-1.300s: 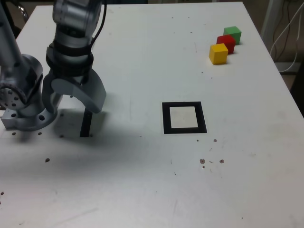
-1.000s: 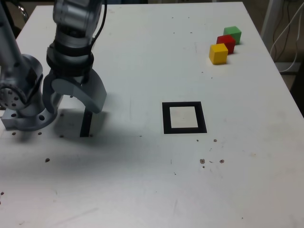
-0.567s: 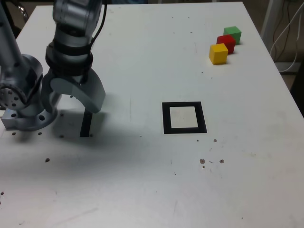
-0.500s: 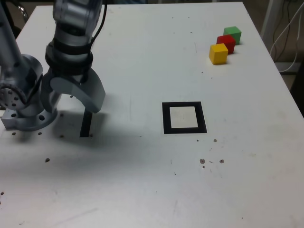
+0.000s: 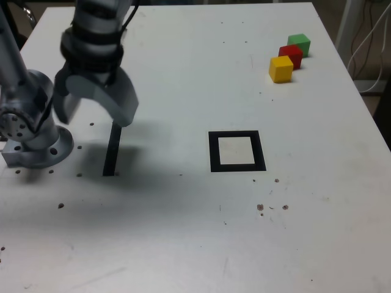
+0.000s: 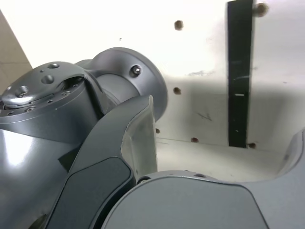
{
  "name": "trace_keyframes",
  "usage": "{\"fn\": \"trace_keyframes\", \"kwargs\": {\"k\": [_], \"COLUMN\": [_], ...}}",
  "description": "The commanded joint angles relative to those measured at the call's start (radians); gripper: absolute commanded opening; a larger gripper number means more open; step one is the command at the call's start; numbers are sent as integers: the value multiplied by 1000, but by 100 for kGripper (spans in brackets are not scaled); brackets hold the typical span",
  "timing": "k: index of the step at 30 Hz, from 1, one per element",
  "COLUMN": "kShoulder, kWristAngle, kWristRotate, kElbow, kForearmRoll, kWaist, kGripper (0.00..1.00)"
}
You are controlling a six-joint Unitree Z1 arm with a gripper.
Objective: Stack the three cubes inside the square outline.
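Observation:
Three cubes stand in a diagonal row at the far right of the exterior view: green (image 5: 299,44), red (image 5: 291,55) and yellow (image 5: 281,68). The square outline (image 5: 237,151), black with a pale centre, lies mid-table with nothing in it. My gripper (image 5: 95,113) hangs open and holds nothing above the table at the exterior view's left, far from the cubes and the outline. In the wrist view one grey finger (image 6: 138,138) shows with nothing held.
The arm's grey base (image 5: 30,131) stands at the exterior view's left edge. A narrow black strip (image 5: 112,149) (image 6: 239,71) lies on the table under the gripper. The table's right edge (image 5: 360,97) runs close beside the cubes.
The gripper has risen off the table near the black strip and stays open. The cubes and the outline have not moved.

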Motion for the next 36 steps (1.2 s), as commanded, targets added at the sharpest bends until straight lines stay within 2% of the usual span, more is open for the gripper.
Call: {"fn": "trace_keyframes", "kwargs": {"k": [1,11,21,30,36], "kShoulder": [-3,62,222,369,479], "kWristAngle": [4,82,157,228,252], "kWristRotate": [26,202,441,642,745], "kElbow": [-45,-310,-710,-956,-1123], "kForearmRoll": [15,122,254,288,303], "kWaist": [24,141,248,321,366], "kGripper": [99,97,96,97,97]}}
